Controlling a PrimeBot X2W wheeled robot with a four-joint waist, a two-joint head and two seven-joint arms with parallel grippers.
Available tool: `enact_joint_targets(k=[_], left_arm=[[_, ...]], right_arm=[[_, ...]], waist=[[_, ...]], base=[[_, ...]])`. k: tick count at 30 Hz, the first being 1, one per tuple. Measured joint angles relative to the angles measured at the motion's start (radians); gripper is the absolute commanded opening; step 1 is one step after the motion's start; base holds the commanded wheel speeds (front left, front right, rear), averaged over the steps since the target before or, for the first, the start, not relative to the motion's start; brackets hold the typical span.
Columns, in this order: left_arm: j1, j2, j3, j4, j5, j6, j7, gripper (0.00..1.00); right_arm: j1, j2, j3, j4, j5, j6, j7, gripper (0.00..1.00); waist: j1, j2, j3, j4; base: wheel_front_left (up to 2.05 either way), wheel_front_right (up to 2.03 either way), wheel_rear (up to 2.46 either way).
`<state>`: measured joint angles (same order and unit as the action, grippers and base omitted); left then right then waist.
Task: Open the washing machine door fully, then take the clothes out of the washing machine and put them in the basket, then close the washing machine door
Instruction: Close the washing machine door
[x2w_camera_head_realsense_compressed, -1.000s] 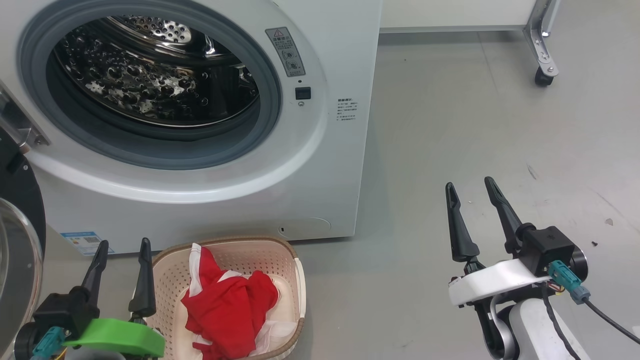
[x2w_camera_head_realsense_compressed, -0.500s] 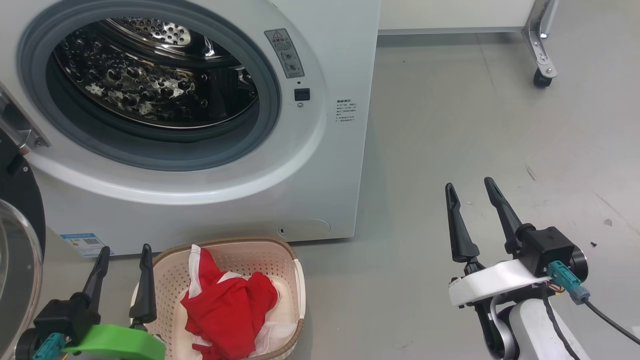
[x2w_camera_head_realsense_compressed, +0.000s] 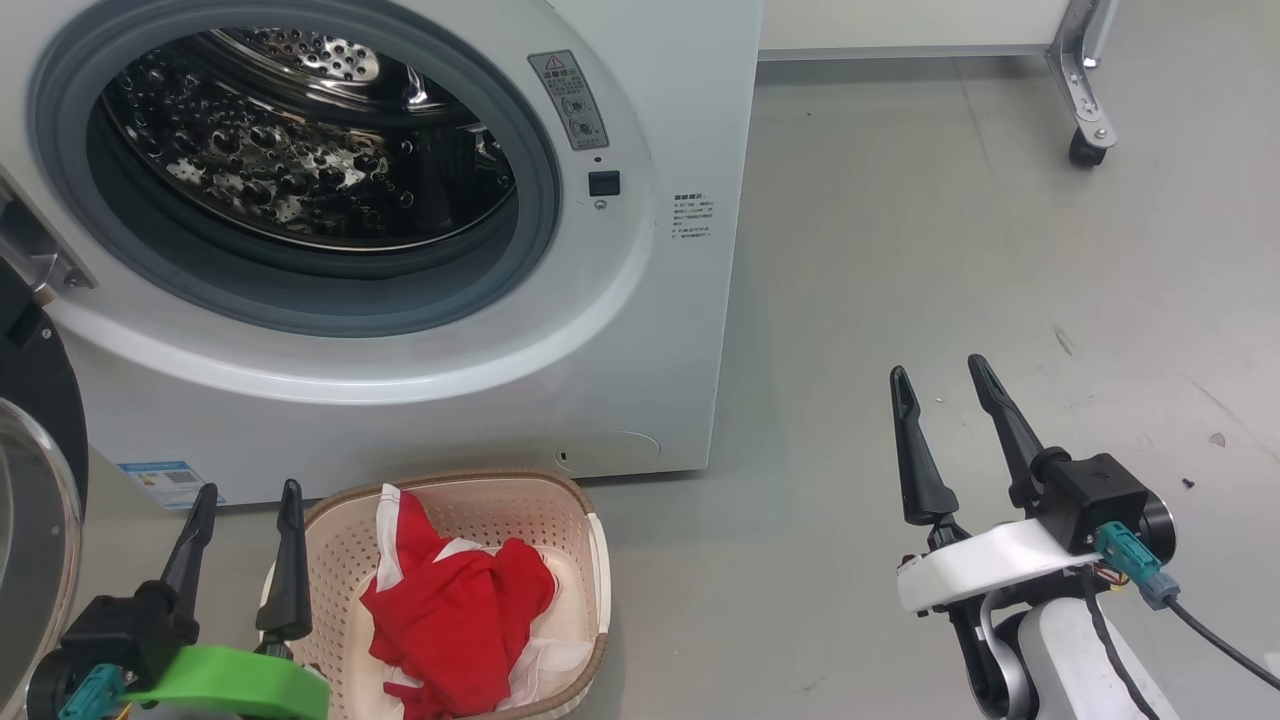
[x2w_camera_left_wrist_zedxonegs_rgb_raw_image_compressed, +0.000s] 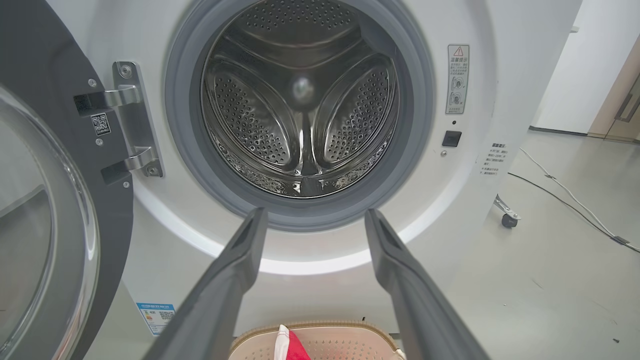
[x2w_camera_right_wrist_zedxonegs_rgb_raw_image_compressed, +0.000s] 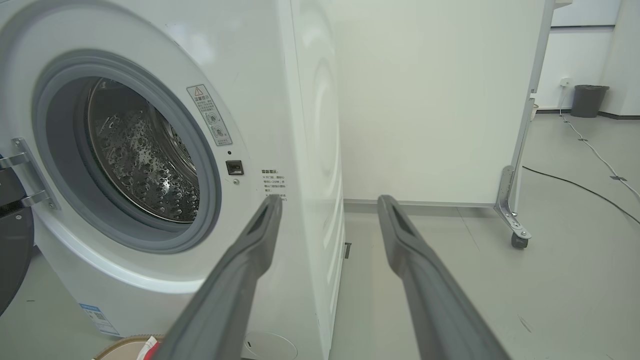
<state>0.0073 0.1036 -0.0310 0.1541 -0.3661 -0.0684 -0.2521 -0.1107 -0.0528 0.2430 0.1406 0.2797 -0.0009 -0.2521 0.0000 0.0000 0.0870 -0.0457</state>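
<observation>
Floor: I see a smooth grey floor (x2w_camera_head_realsense_compressed: 900, 250), and far at the back right a white frame standing on a caster wheel (x2w_camera_head_realsense_compressed: 1086, 150).
Washing machine: the white washing machine (x2w_camera_head_realsense_compressed: 660, 330) stands at my left front; its steel drum (x2w_camera_head_realsense_compressed: 300, 160) shows bare perforated metal.
Door: the washing machine door (x2w_camera_left_wrist_zedxonegs_rgb_raw_image_compressed: 50, 225) is swung open to the left on its metal hinge (x2w_camera_left_wrist_zedxonegs_rgb_raw_image_compressed: 132, 120).
Basket: the cream basket (x2w_camera_head_realsense_compressed: 500, 520) sits on the floor just in front of the machine, below the opening.
Clothes: the red and white clothes (x2w_camera_head_realsense_compressed: 450, 620) lie in a heap inside the basket.
Left gripper: my left gripper (x2w_camera_head_realsense_compressed: 250, 488) hangs just beside the left rim of the basket, fingers spread wide.
Right gripper: my right gripper (x2w_camera_head_realsense_compressed: 938, 364) is well apart to the right, over bare floor, fingers also spread wide.
</observation>
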Motion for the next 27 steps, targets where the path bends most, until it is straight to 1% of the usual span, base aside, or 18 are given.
enact_joint_targets(k=[5, 7, 14, 27], left_arm=[[0.0, 0.0, 0.001, -0.001, 0.0, -0.007, 0.0, 1.0], [0.001, 0.0, 0.001, -0.002, 0.0, -0.007, 0.0, 1.0], [0.004, 0.0, 0.001, -0.002, 0.0, -0.007, 0.0, 1.0], [0.018, -0.001, 0.003, -0.003, 0.0, -0.009, 0.0, 1.0]], right_arm=[[0.0, 0.0, 0.001, 0.0, 0.0, 0.001, 0.0, 1.0], [0.0, 0.0, 0.002, 0.0, 0.0, 0.008, 0.0, 1.0], [0.0, 0.0, 0.007, 0.0, 0.0, 0.008, 0.0, 1.0], [0.0, 0.001, 0.011, 0.001, 0.001, 0.008, 0.0, 1.0]], waist=[[0.0, 0.0, -0.001, -0.001], [0.0, 0.0, -0.003, -0.001], [0.0, 0.0, -0.006, -0.004], [0.0, 0.0, -0.006, -0.005]], base=[[0.0, 0.0, 0.0], [0.0, 0.0, 0.0], [-0.1, 0.1, 0.0], [-0.4, 0.4, 0.0]])
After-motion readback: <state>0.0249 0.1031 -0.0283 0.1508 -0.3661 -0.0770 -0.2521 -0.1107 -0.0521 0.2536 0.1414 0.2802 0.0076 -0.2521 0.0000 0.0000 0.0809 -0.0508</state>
